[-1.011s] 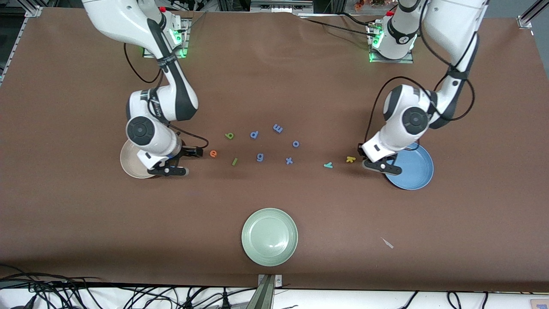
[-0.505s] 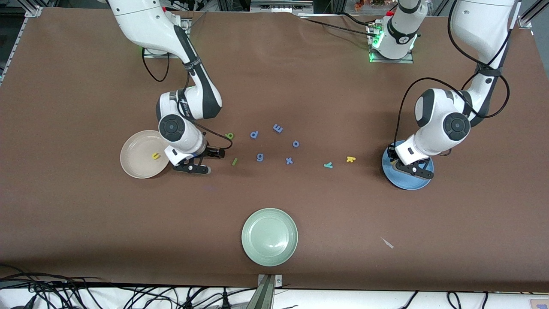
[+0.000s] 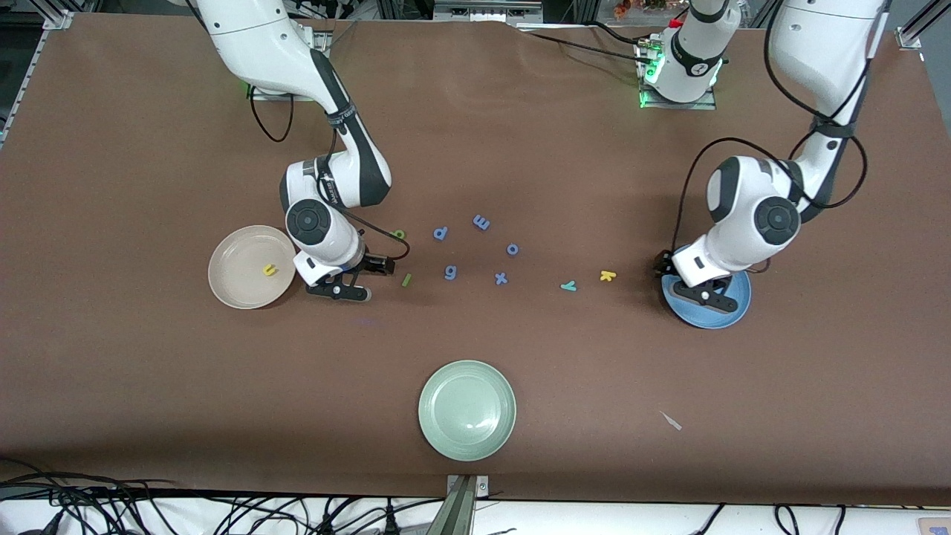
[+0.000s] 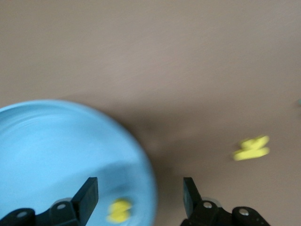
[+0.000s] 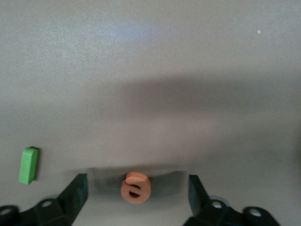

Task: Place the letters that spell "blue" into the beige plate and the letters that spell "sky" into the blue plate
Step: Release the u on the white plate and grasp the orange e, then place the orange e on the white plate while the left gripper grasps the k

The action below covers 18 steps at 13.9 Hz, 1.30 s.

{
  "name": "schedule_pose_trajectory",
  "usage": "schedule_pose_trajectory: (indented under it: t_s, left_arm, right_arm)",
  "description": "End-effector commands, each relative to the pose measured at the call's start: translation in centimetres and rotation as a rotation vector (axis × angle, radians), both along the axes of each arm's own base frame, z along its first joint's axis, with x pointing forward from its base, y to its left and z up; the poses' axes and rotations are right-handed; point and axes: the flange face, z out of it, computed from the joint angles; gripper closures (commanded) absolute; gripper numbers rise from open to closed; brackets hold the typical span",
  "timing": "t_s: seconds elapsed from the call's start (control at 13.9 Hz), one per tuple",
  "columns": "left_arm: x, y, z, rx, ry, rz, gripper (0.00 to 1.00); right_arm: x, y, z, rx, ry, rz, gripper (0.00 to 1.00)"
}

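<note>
The orange "e" lies on the table between the fingers of my open right gripper, which is low beside the beige plate. The arm hides the "e" in the front view. A yellow "u" lies in that plate. The green "l" and the green "b" lie close by. My left gripper stands open over the rim of the blue plate, with a yellow "s" in the plate below it. The yellow "k" and teal "y" lie on the table beside that plate.
Blue letters lie mid-table: "p", "m", "o", "g", "x". A pale green plate stands nearer the front camera. A small white scrap lies toward the left arm's end.
My right gripper left the beige plate, where the "u" now shows, and moved over the "e". My left gripper swung over the blue plate and opened; the "s" lies in the plate.
</note>
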Motion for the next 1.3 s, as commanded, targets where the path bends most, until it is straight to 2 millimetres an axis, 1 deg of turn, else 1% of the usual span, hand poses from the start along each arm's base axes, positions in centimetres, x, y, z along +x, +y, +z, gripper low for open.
schedule_pose_trajectory:
  t_s: [0.0,0.14,0.22,0.36,0.51,0.58,0.65,0.72,0.79,0.94,1.08,1.16,1.23]
  left_arm:
    - [0.7,-6.1,-1.3,-0.022,0.009,0.068,0.19]
    - [0.2,-8.1,-1.8,-0.019,0.016,0.084,0.19]
    - [0.0,-8.6,-2.4,-0.017,0.021,0.079,0.19]
    - [0.2,-8.9,-3.1,-0.022,-0.019,0.085,0.2]
    - [-0.3,-9.7,-4.1,-0.018,-0.008,0.072,0.21]
    - [-0.4,-9.9,-4.3,-0.018,-0.008,0.067,0.21]
    - [-0.4,-10.0,-4.6,-0.019,-0.018,0.068,0.21]
    - [-0.5,-10.1,-4.8,-0.019,-0.023,0.066,0.22]
    - [-0.7,-10.5,-5.1,-0.017,-0.019,0.058,0.24]
    - [-0.8,-10.7,-5.2,-0.016,-0.018,0.054,0.36]
    - [-1.0,-10.6,-5.3,-0.015,-0.013,0.054,0.46]
    - [-1.1,-10.6,-5.4,-0.013,-0.012,0.052,0.5]
    - [-1.1,-10.6,-5.4,-0.013,-0.012,0.052,0.52]
  right_arm:
    - [0.1,0.6,-0.2,0.009,-0.006,-0.021,0.27]
    - [0.0,0.6,-0.3,0.009,-0.004,-0.019,0.43]
    - [-0.2,0.9,-0.4,0.011,-0.002,-0.014,0.52]
    - [-0.2,0.9,-0.4,0.012,0.001,-0.015,0.69]
    - [-0.2,1.0,-0.2,0.013,0.006,-0.011,0.84]
    - [0.3,0.8,0.4,0.023,0.0,-0.007,0.88]
    - [0.7,0.2,0.9,0.02,0.019,-0.002,0.9]
    - [1.4,-0.6,2.0,0.022,0.036,0.009,0.9]
    - [2.2,-2.0,3.1,0.016,0.048,0.021,0.9]
    - [3.4,-5.2,4.9,0.007,0.061,0.073,0.9]
    - [4.3,-10.0,5.9,-0.007,0.095,0.157,0.9]
    - [4.9,-12.4,6.4,-0.016,0.098,0.183,0.9]
    - [5.2,-14.4,6.7,-0.023,0.099,0.202,0.9]
